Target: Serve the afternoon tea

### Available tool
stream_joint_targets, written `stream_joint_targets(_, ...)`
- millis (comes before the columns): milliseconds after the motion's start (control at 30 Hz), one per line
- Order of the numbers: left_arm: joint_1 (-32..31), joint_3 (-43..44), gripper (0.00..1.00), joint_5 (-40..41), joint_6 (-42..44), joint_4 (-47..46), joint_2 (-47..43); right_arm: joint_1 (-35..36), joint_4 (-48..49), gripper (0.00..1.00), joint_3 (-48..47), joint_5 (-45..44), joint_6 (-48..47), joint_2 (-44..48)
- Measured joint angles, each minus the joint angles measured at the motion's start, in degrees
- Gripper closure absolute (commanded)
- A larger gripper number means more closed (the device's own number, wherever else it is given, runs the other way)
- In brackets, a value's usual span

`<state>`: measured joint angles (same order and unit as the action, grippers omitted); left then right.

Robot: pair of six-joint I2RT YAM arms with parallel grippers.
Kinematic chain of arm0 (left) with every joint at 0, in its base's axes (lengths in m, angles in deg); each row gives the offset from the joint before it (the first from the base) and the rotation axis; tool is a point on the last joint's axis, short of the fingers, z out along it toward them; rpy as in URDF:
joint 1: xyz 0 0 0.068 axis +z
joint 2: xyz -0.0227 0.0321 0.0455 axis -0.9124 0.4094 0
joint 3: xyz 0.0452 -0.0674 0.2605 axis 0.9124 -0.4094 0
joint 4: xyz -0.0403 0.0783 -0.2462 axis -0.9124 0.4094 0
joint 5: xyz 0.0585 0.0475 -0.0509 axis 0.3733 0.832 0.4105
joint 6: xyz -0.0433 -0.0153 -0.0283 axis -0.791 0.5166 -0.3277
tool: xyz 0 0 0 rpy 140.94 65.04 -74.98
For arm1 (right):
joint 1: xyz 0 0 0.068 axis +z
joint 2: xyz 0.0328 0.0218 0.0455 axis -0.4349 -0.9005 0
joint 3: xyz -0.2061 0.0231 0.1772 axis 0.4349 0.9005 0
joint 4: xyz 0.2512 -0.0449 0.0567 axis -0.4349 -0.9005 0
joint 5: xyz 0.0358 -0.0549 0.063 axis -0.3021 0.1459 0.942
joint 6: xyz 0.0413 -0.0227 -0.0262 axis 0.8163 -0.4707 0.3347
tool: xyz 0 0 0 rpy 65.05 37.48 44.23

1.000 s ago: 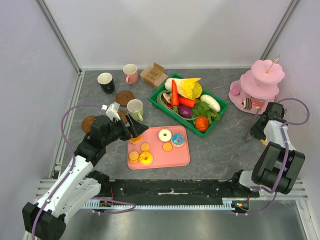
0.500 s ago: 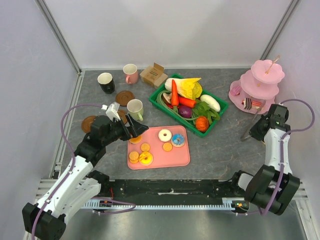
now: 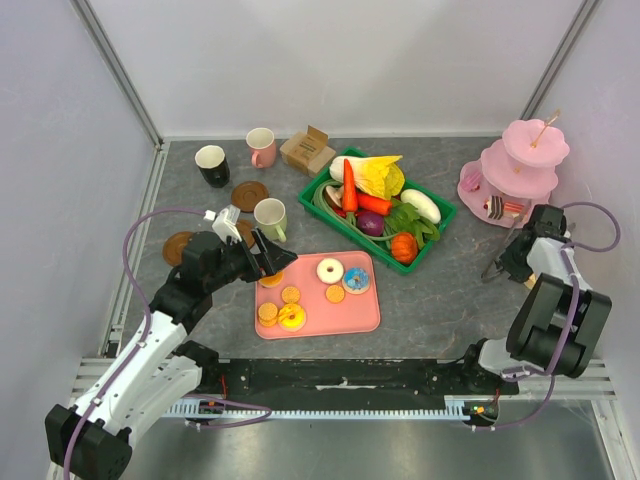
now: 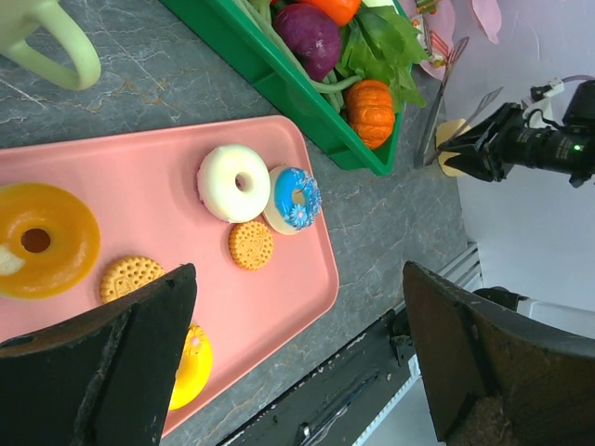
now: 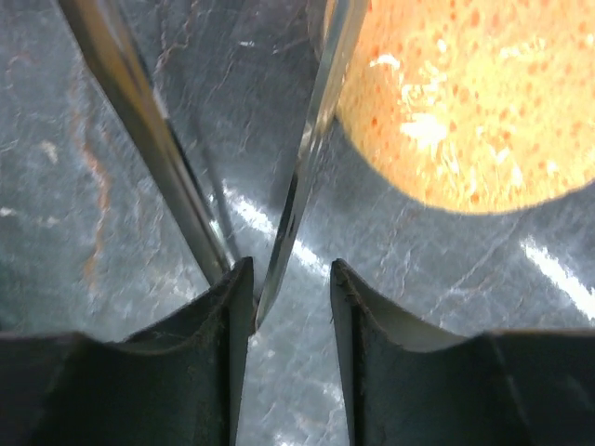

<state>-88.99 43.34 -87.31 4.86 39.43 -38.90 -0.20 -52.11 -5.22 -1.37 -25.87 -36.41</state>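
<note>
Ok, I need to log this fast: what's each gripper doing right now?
Left gripper: open, holding nothing, over the tray.
Right gripper: fingers slightly apart around the tongs; whether it grips them cannot be told.

Right gripper (image 5: pixel 288 275), clamped a second ago, now stands with its jaws partly apart, one blade of the metal tongs (image 5: pixel 319 121) between them. Right arm's elbow (image 3: pixel 558 330), close to the base half a second ago, has swung back out.

Donuts (image 3: pixel 330 270) and biscuits (image 3: pixel 290 295) lie on the tray (image 3: pixel 340 318), vegetable crate (image 3: pixel 434 240) behind it, mugs (image 3: pixel 270 215) behind-left.
</note>
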Motion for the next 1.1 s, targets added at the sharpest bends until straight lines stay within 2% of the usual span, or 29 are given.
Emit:
stream_joint_targets(67,0.0,-0.1,0.03,0.0,0.0,-0.1,0.1,0.0,2.1,0.85,-0.1,-1.0,0.8,-3.0)
stream_joint_targets(100,0.0,-0.1,0.03,0.0,0.0,-0.1,0.2,0.0,2.7,0.91,-0.1,-1.2,0.8,-4.0)
stream_joint_targets(167,0.0,-0.1,0.03,0.0,0.0,0.0,0.2,0.0,3.7,0.99,0.0,-1.7,1.7,-5.4)
stream_joint_targets(200,0.0,-0.1,0.03,0.0,0.0,-0.1,0.2,0.0,4.2,1.0,0.2,-1.8,2.0,-5.4)
stream_joint_targets(333,0.0,-0.1,0.03,0.1,0.0,-0.1,0.2,0.2,4.4,1.0,1.8,-2.1,2.2,-1.7)
stream_joint_targets(500,0.0,-0.1,0.03,0.0,0.0,-0.1,0.3,0.2,0.3,1.0,4.9,-0.9,2.4,9.7)
stream_joint_targets(767,0.0,-0.2,0.03,0.1,0.0,-0.1,0.3,0.8,-4.9,1.0,13.5,11.8,6.1,29.6)
stream_joint_targets(900,0.0,-0.2,0.03,0.1,0.0,-0.1,0.4,2.7,-10.1,1.0,17.9,16.3,7.7,34.6)
stream_joint_targets(1033,0.0,-0.2,0.03,0.1,0.0,-0.5,1.1,6.2,-12.8,0.85,20.2,18.8,9.7,34.0)
stream_joint_targets(1067,0.0,-0.2,0.03,0.2,0.0,-0.5,1.3,7.5,-13.2,0.78,20.5,18.8,10.3,33.5)
stream_joint_targets(1100,0.0,-0.2,0.03,0.3,0.0,-0.5,1.5,9.0,-13.4,0.74,20.6,18.7,10.9,32.6)
